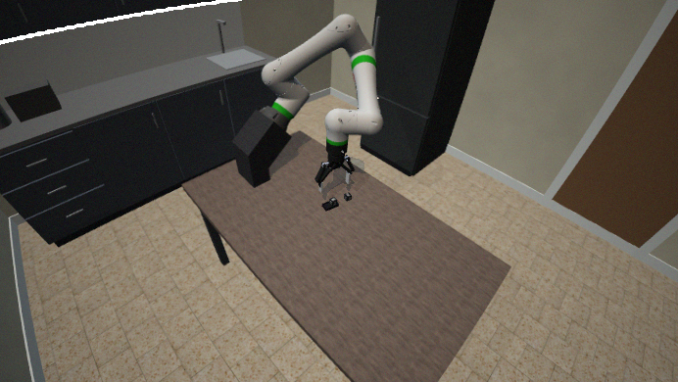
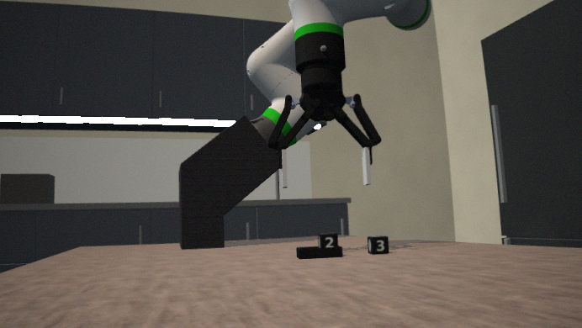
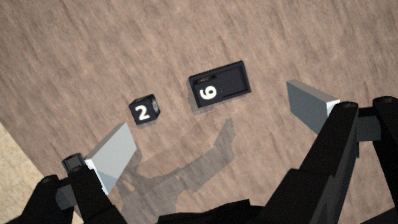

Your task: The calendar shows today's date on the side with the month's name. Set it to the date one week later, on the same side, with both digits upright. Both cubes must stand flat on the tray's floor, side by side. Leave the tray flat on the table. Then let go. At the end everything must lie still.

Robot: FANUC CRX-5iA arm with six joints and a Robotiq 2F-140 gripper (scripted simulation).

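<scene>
A small black tray (image 1: 326,207) (image 2: 309,253) (image 3: 233,80) lies flat on the wooden table (image 1: 367,274) (image 2: 252,290) (image 3: 90,45). One black cube (image 1: 334,201) (image 2: 328,241) (image 3: 206,93) stands in one end of the tray; it shows a 2 to the exterior view, and a 6 or 9 on top. The tray's other half is empty. A second cube (image 1: 348,197) (image 2: 378,245) (image 3: 144,112) stands on the table beside the tray, apart from it, showing a 3 to the side and a 2 on top. My gripper (image 1: 333,183) (image 2: 325,184) (image 3: 207,116) is open and empty, hanging well above both cubes.
The arm's black base block (image 1: 257,152) (image 2: 210,189) stands at the table's far end, behind the tray. Dark kitchen cabinets (image 1: 98,152) and a tall dark fridge (image 1: 421,83) stand beyond the table.
</scene>
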